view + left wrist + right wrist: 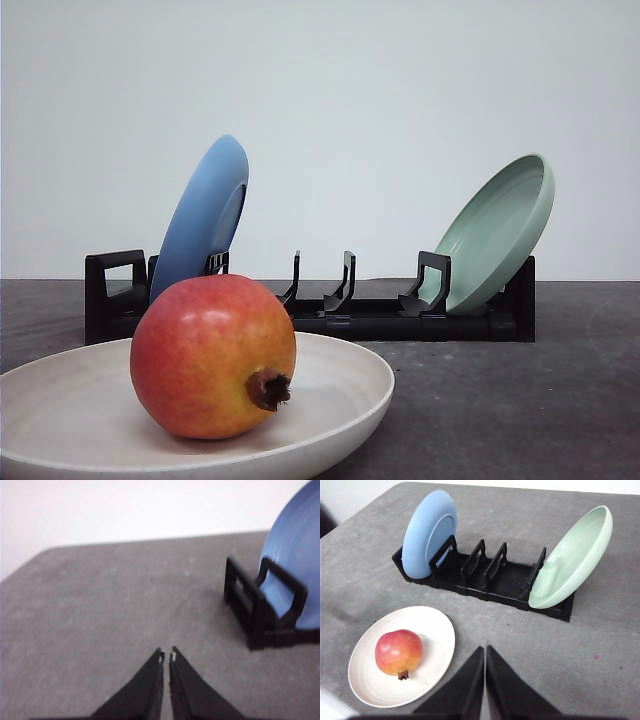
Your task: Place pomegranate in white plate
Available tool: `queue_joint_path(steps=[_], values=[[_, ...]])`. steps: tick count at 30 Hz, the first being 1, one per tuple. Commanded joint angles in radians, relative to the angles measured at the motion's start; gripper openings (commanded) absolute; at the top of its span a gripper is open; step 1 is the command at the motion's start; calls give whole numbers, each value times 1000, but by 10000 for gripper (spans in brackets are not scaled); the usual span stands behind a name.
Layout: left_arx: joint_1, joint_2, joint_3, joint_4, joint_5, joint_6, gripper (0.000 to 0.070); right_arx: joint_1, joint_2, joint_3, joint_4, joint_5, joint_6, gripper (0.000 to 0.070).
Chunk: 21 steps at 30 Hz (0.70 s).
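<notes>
The pomegranate (213, 357) lies inside the white plate (340, 385), red blending to yellow, its dark calyx stub pointing toward the front. The right wrist view has the same pomegranate (399, 651) resting on the white plate (437, 630) on the grey table. My right gripper (485, 648) hangs above the table beside the plate, shut, with nothing between its fingers. My left gripper (167, 654) is shut too and empty, over bare table near the end of the black rack (252, 610).
A black dish rack (345, 315) stands behind the white plate. A blue plate (205, 215) leans in its left slot and a mint-green plate (500, 230) in its right slot. The table's edges (350, 520) show in the wrist views.
</notes>
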Motion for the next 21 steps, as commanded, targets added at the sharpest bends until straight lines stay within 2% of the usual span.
queue_joint_path(steps=[1, 21], values=[[1, -1, -10, -9, 5, -4, 0, 11, 3, 8, 10, 3, -11, 0], [8, 0, -10, -8, 22, -3, 0, 11, 3, 8, 10, 3, -11, 0]])
